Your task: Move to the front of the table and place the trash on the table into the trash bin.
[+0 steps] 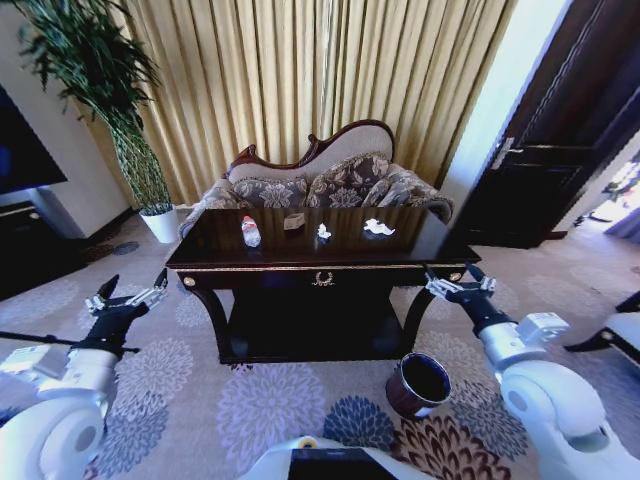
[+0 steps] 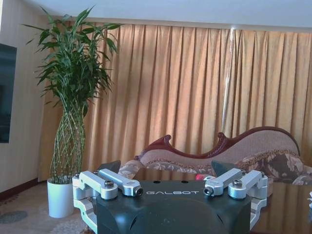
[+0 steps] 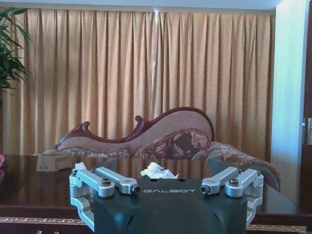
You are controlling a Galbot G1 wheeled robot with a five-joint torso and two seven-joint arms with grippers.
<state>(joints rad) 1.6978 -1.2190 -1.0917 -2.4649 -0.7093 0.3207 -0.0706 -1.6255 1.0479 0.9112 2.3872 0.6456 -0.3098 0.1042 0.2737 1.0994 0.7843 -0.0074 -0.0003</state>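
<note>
I stand before the table (image 1: 320,268) with my left gripper (image 1: 128,298) and right gripper (image 1: 458,286) raised at its front corners, both spread wide and holding nothing. On its glossy top lie the bottle (image 1: 250,232), the brownish carton (image 1: 294,221) and white crumpled scraps (image 1: 379,228); the trash bin (image 1: 418,384) stands on the carpet near my right arm. I judge all three light: the bottle slick and best pinched across its middle, the scraps soft.
</note>
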